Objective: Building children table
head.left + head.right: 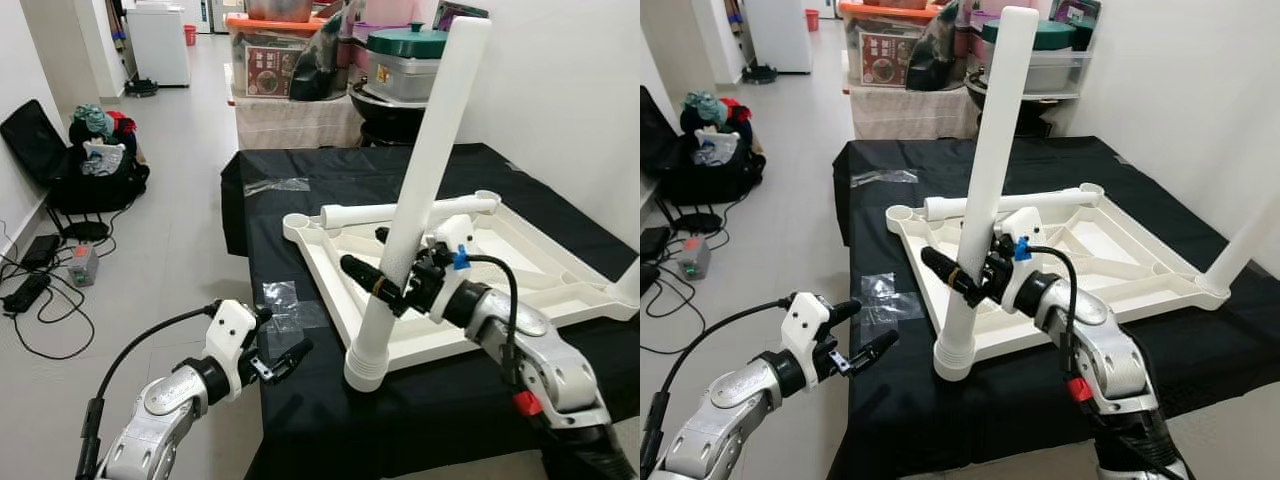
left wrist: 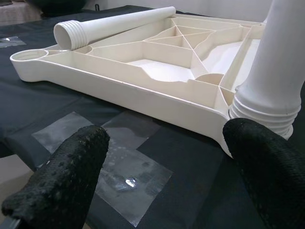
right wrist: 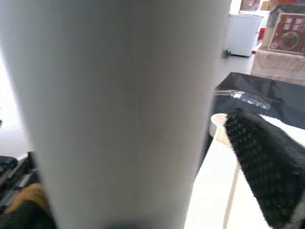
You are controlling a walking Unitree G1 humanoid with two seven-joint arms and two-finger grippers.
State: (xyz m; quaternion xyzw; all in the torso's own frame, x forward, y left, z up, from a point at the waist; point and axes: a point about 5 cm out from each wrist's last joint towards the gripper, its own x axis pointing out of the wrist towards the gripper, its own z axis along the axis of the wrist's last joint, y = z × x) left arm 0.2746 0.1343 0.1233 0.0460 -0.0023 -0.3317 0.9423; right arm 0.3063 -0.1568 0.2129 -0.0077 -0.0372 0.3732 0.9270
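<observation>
A white children's table top point(image 1: 540, 255) lies upside down on a black-covered table point(image 1: 300, 180). One white leg point(image 1: 435, 150) stands tilted in the near-left corner socket, its threaded base at the socket. My right gripper point(image 1: 385, 285) is open around this leg at mid-low height; the leg point(image 3: 119, 105) shows close up beside a black finger point(image 3: 267, 167). A second leg point(image 1: 400, 213) lies loose across the top's far side. A third leg point(image 1: 1245, 240) stands at the right corner. My left gripper point(image 1: 280, 360) hangs open off the table's front-left edge, pointing at the socket point(image 2: 267, 124).
Clear tape patches point(image 1: 285, 300) stick to the black cloth near the left edge. Storage boxes and pots point(image 1: 300, 50) crowd the space behind the table. Bags point(image 1: 90, 150) and cables point(image 1: 40, 290) lie on the floor at the left. A white wall runs along the right.
</observation>
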